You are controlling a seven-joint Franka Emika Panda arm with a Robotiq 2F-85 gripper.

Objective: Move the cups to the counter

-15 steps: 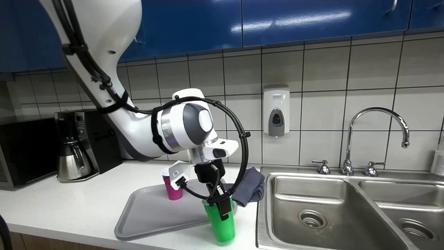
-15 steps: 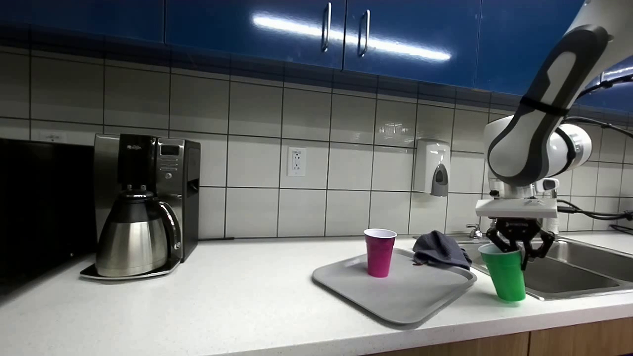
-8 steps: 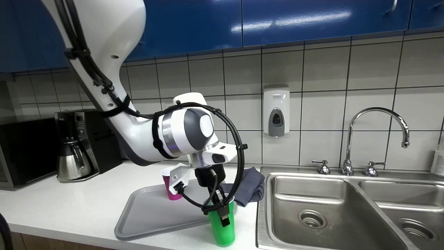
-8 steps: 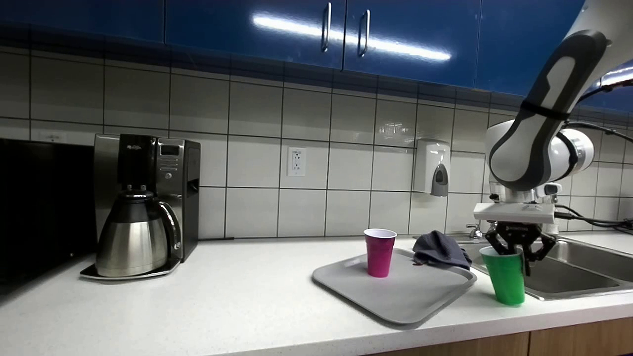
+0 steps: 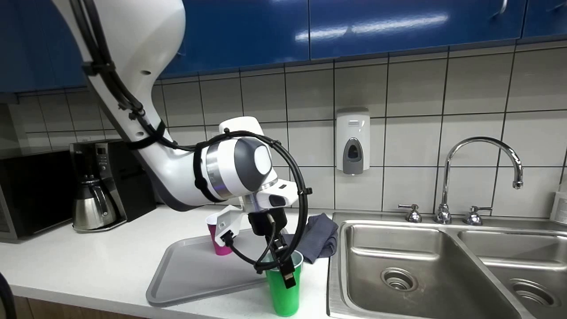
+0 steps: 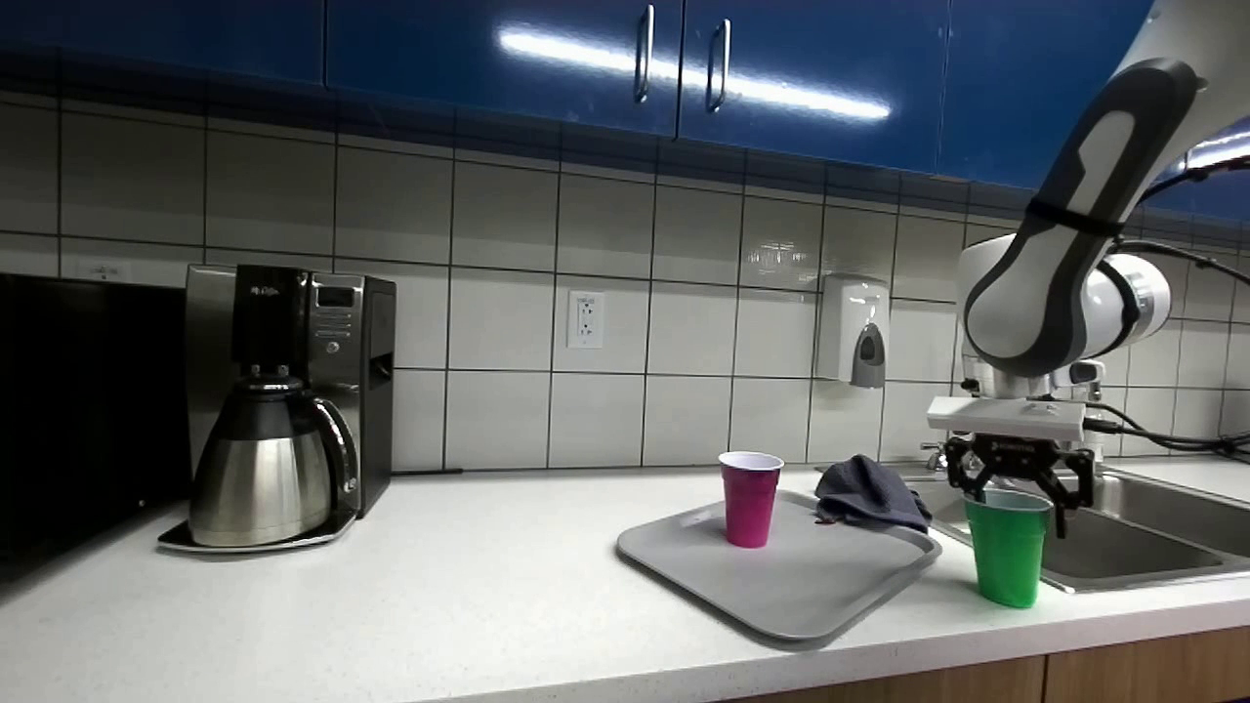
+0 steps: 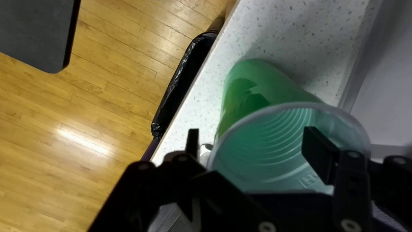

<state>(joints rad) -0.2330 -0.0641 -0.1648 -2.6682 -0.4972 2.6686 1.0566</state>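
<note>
Now | green cup (image 7: pixel 273 135): tapered, pale-rimmed, ringed inside, possibly lettered | magenta cup (image 6: pixel 750 506): white-lined | hand (image 6: pixel 1020 514): released, spread

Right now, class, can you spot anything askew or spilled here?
The tray sits askew, its sides slanting to the front edge of the counter, and the cloth lies crumpled, not neatly folded, at the tray's edge. No spill shows.

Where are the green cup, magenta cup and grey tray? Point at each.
Green cup (image 6: pixel 1010 557): in an exterior view, middle of its outer wall.
Magenta cup (image 6: pixel 750 510): in an exterior view, middle of its outer wall.
Grey tray (image 6: pixel 793 578): in an exterior view, bare part of its floor.
</note>
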